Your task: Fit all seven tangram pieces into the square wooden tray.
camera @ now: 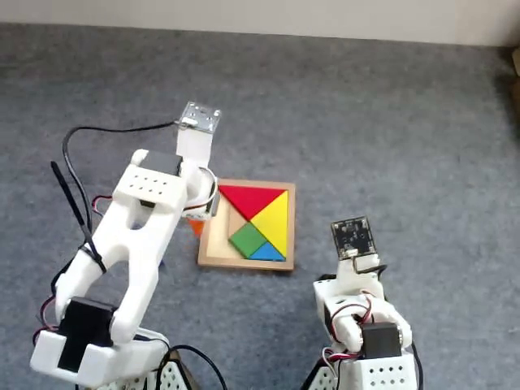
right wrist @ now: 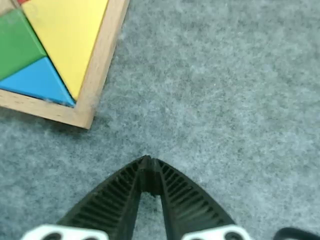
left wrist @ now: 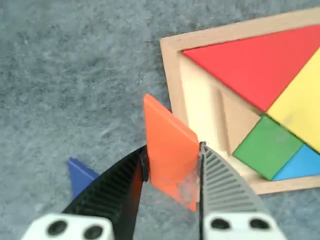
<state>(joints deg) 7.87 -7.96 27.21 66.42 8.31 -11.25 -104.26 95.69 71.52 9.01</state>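
Observation:
The square wooden tray [camera: 208, 258] lies mid-table and holds a red triangle [camera: 250, 200], a yellow triangle [camera: 275, 223], a green square [camera: 246, 238] and a light blue triangle [camera: 266, 253]; its left part is bare wood [left wrist: 200, 102]. My left gripper [left wrist: 172, 160] is shut on an orange piece [left wrist: 170, 150], held flat just outside the tray's left rim [left wrist: 170, 75]. A dark blue piece [left wrist: 80, 175] lies on the carpet beside it. My right gripper [right wrist: 149, 172] is shut and holds nothing, over bare carpet off the tray's corner [right wrist: 82, 117].
Grey carpet [camera: 390, 122] covers the whole table. The left arm's white body [camera: 130, 252] hangs over the space left of the tray, with black cables [camera: 77, 171] behind it. The right arm's base [camera: 361, 333] sits at the front right.

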